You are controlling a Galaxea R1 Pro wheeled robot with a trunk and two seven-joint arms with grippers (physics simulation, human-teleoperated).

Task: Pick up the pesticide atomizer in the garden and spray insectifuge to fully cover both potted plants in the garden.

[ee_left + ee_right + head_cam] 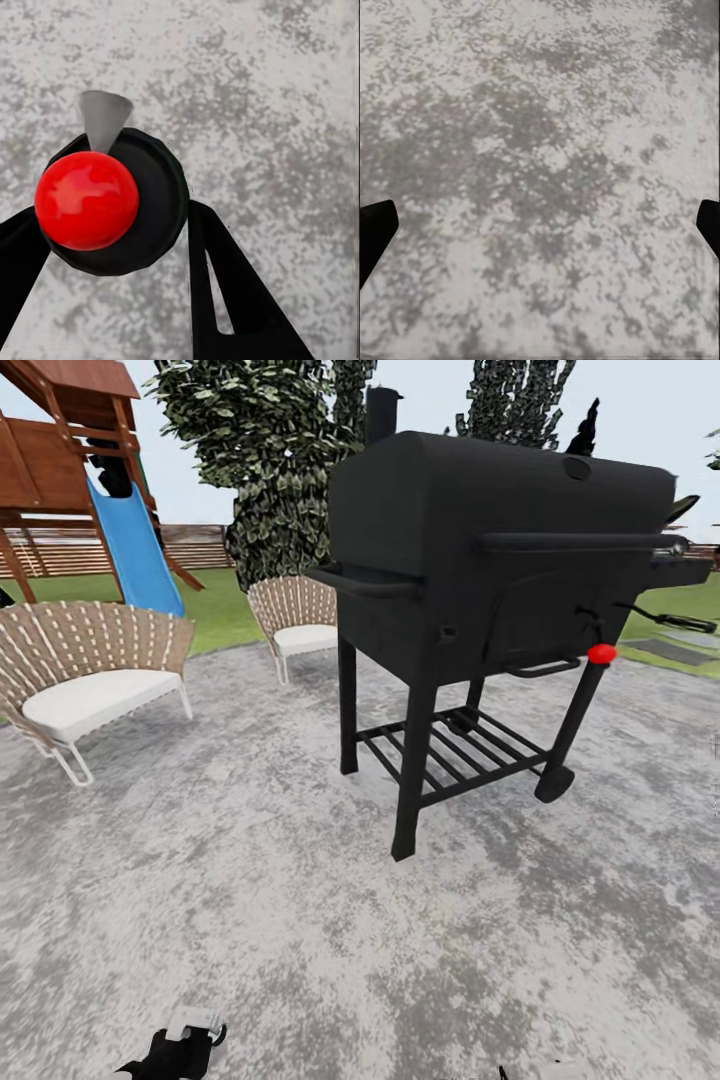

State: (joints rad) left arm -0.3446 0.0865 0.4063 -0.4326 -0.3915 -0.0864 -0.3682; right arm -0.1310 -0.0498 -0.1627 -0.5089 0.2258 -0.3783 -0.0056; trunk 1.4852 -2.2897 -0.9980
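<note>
Left wrist view: the pesticide atomizer (159,196), a small dark round-bodied spray bottle with a pale grey cone nozzle and a glossy red ball on top, sits between the two black fingers (225,285) of the left gripper (112,232). The fingers are closed in against the body on both sides. Contact on the near side is partly hidden by the ball, so I judge the grip firm rather than confirm it.

Handling: I expect the bottle to be light, rigid and smooth-sided. Hold it on the body, below the head, with the nozzle left free.

In the head view the atomizer (190,1032) is low at the frame's lower left, above the mottled grey paved patio (300,920).

The right gripper (540,225) is spread wide with nothing between its fingers (375,229); only paving lies beneath it.

Count:
- one atomizer
- one black barrel grill on legs (500,560)
- two woven wicker chairs with white cushions (85,670)
- one wooden playset with a blue slide (135,545)
- one brown slatted fence (195,545) beyond the lawn
</note>
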